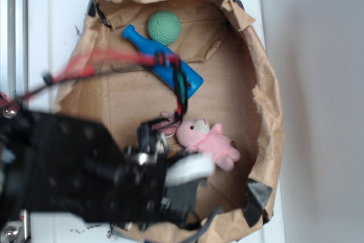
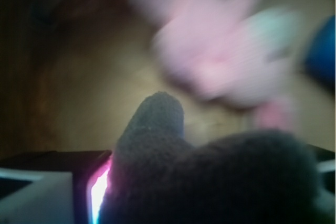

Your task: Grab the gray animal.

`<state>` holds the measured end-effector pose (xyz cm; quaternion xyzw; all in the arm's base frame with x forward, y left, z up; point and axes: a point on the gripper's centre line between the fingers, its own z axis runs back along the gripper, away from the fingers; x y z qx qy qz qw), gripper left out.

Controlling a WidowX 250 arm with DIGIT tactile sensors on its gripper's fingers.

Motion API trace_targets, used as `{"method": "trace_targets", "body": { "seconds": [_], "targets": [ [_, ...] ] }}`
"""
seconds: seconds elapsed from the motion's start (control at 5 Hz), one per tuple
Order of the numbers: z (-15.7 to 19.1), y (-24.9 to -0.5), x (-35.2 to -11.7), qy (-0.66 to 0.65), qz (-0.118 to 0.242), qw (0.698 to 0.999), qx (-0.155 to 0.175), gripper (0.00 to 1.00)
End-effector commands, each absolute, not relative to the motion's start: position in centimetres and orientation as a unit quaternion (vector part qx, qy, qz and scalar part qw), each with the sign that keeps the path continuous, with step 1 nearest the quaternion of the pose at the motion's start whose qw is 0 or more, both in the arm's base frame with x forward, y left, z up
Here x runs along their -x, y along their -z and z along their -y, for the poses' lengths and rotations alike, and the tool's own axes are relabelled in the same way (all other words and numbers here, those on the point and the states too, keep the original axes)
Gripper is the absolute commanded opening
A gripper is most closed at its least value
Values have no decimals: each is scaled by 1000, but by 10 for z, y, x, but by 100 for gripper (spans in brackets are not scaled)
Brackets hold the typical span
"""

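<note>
Filling the lower half of the wrist view, the gray animal sits right up against the camera, one rounded limb or ear standing up at centre and a pink edge showing at its left. It lies between pale finger parts at the left and right frame edges, so the gripper appears closed on it; contact itself is not visible. In the exterior view the arm is motion-blurred and hides the toy. Just beside the arm's front end lies the pink bunny on the floor of the paper-lined bin. Farther back, a blue bottle lies touching a green ball.
</note>
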<state>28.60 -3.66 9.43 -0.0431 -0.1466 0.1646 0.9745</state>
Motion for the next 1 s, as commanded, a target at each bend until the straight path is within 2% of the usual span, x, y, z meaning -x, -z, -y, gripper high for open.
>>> {"method": "trace_targets", "body": {
  "seconds": [0.0,0.2,0.4,0.6,0.8],
  "targets": [
    [-26,-161,-294,-234,147,961,8,0],
    [-27,-190,-306,-253,145,956,-28,0],
    [-13,-210,-310,-252,171,952,-41,0],
    [-7,-211,-310,-254,172,951,-39,0],
    [-1,-209,-309,-229,161,958,-58,0]
  ]
}}
